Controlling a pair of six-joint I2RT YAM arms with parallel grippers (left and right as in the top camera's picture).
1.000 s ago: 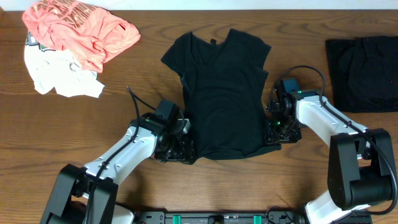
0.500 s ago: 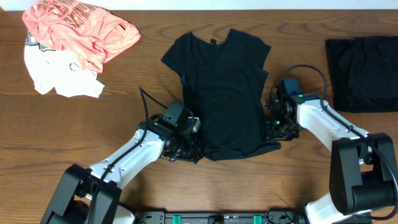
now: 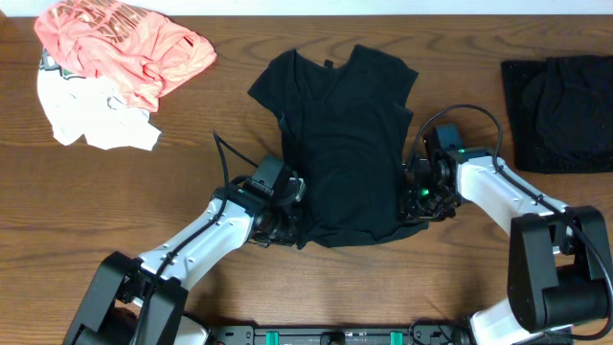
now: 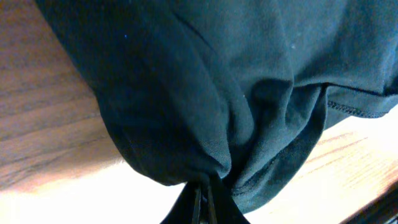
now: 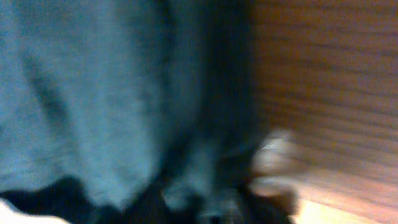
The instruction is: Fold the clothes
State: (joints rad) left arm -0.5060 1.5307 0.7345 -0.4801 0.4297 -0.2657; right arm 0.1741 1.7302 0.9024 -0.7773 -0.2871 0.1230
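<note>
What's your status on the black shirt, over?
Left gripper shut on black shirt, near hem corner. Right gripper at opposite hem corner, grip unclear, wrist view blurred. Nothing lying on the shirt.

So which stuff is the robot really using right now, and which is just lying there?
Being used: black shirt in the middle; left gripper, pinched shut on its bottom corner; right gripper at its other bottom corner.
Just lying about: pink shirt; white garment; black pile at the far right.
</note>
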